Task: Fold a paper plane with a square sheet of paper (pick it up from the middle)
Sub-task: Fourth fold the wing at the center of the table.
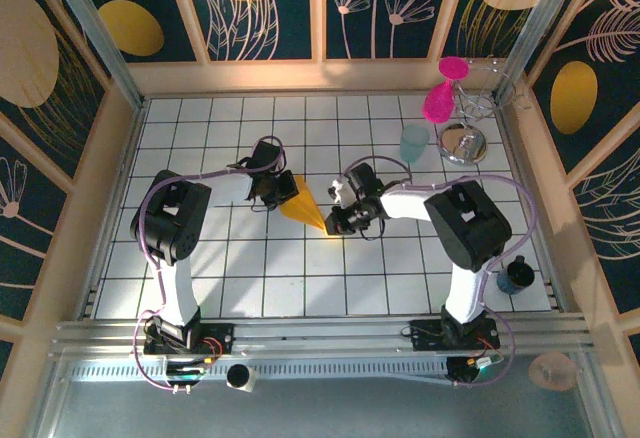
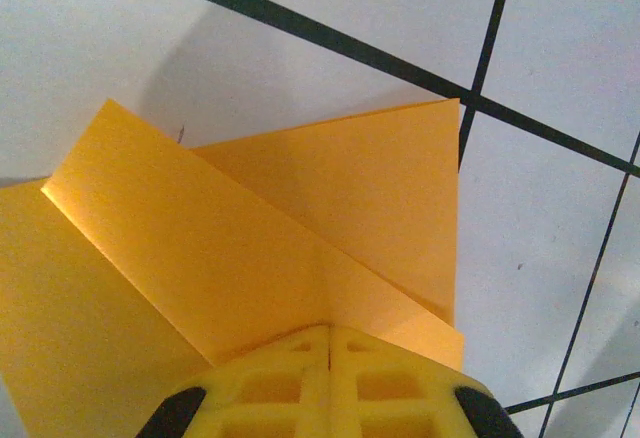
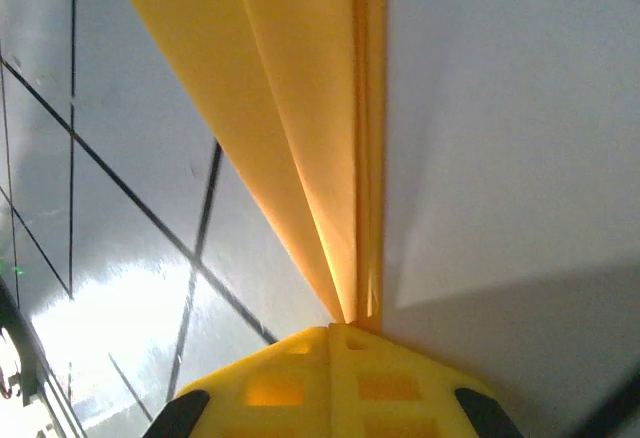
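The square sheet of paper is folded into an orange-yellow paper plane (image 1: 303, 208), a narrow wedge with its tip pointing toward the right arm, over the middle of the tiled table. My left gripper (image 1: 274, 192) is shut on its wide end. In the left wrist view the yellow fingers (image 2: 290, 378) are pressed together on the folded flaps of the paper plane (image 2: 300, 208). My right gripper (image 1: 336, 222) is shut on the pointed end. In the right wrist view the layered paper plane (image 3: 300, 108) runs edge-on from the closed gripper (image 3: 335, 328).
At the back right stand a pale teal cup (image 1: 414, 142), a round shiny dish (image 1: 462, 143), two pink pieces (image 1: 437, 105) and a wire stand (image 1: 482, 98). A dark cup (image 1: 517, 276) sits by the right edge. Wooden walls ring the tiled table (image 1: 300, 288).
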